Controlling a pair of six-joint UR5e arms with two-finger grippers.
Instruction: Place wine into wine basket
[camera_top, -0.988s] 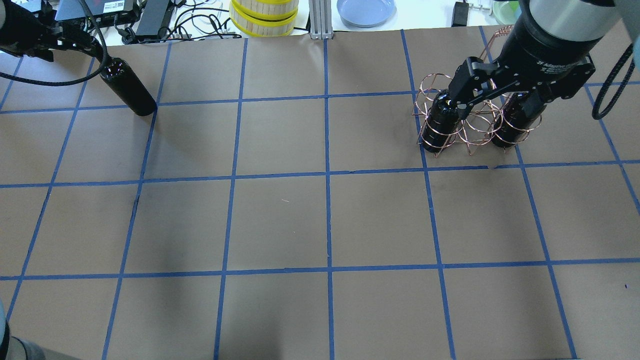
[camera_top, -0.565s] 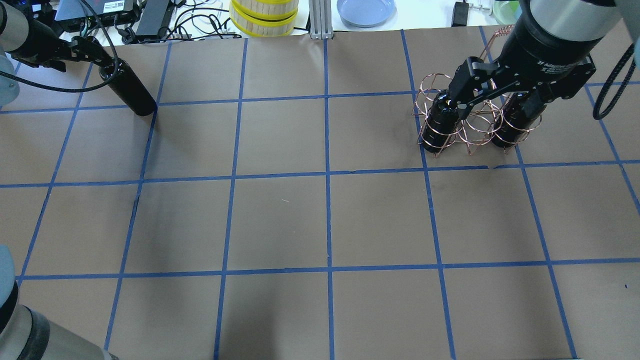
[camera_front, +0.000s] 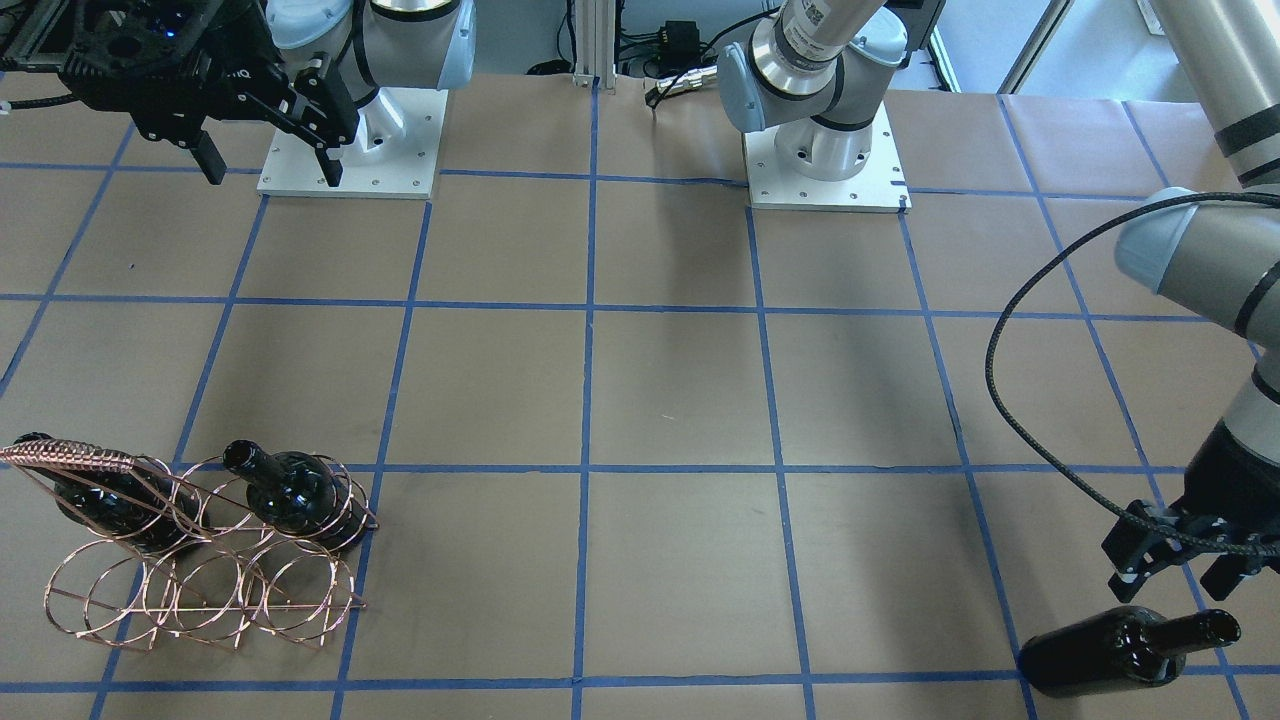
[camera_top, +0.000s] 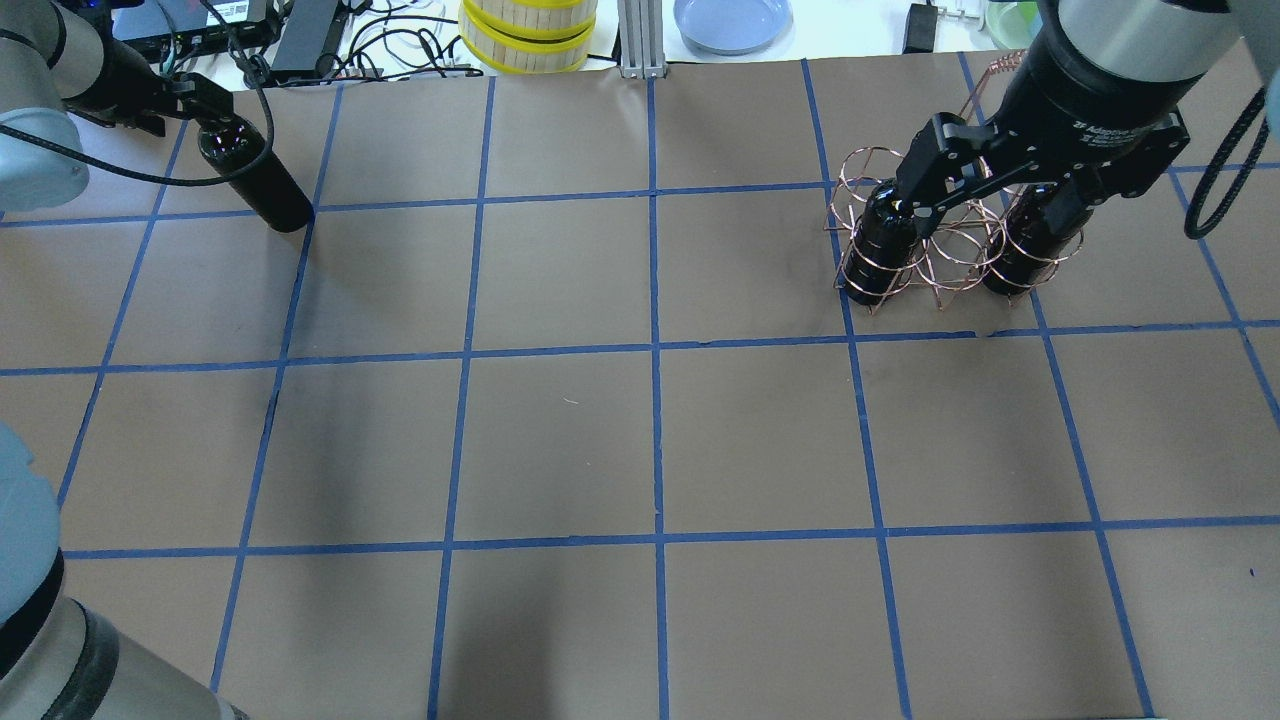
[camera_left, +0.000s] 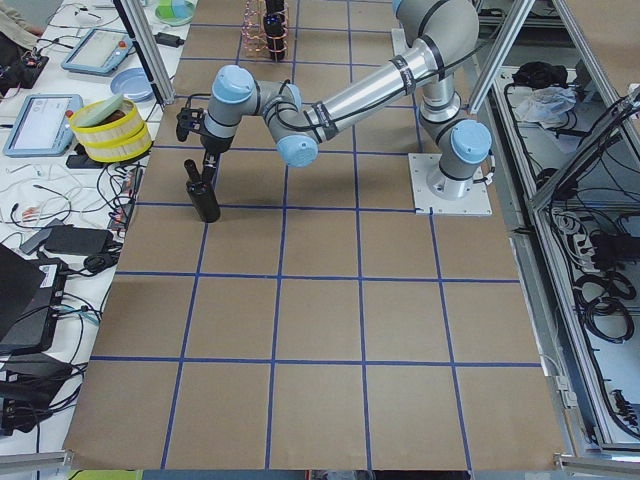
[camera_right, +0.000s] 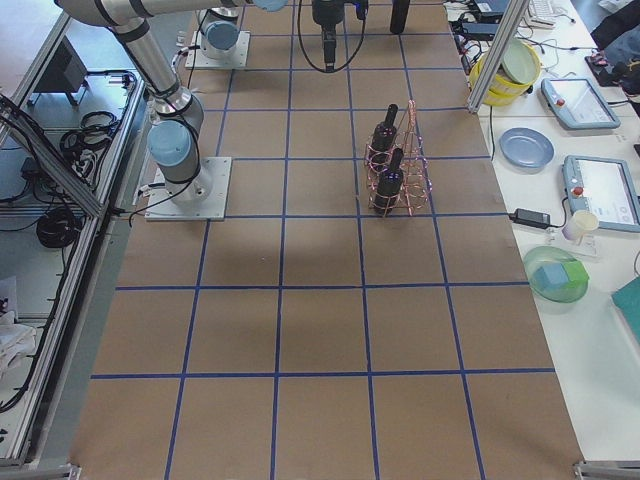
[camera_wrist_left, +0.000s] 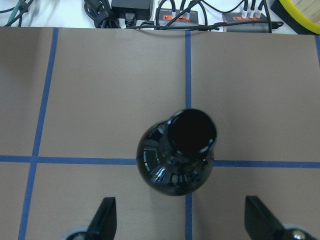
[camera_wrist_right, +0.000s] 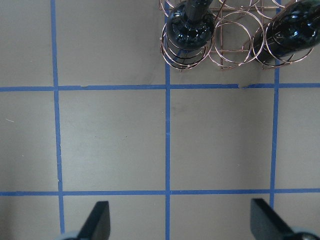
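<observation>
The wine (camera_top: 255, 180) is a glossy black bottle that stands upright on the brown table at the far left; it also shows in the front view (camera_front: 1110, 655). My left gripper (camera_top: 200, 100) is open just above and beside its neck. In the left wrist view the bottle's open mouth (camera_wrist_left: 190, 131) lies ahead of the spread fingers (camera_wrist_left: 106, 216). The copper wire wine basket (camera_top: 940, 240) stands at the far right with two identical bottles (camera_top: 880, 245) (camera_top: 1025, 240) in it. My right gripper (camera_top: 990, 215) is open and empty, high above the table, off to one side of the basket (camera_wrist_right: 230, 40).
Beyond the table's far edge are yellow-banded round boxes (camera_top: 528, 30), a blue plate (camera_top: 732, 20), an aluminium post (camera_top: 640, 40) and cables and electronics (camera_top: 230, 20) close behind the wine. The table is brown paper with a blue tape grid.
The left arm has swung, its elbow coming into view at the left, and its gripper has shifted slightly by the bottle's neck. The bottle, the basket and the right arm have not moved.
</observation>
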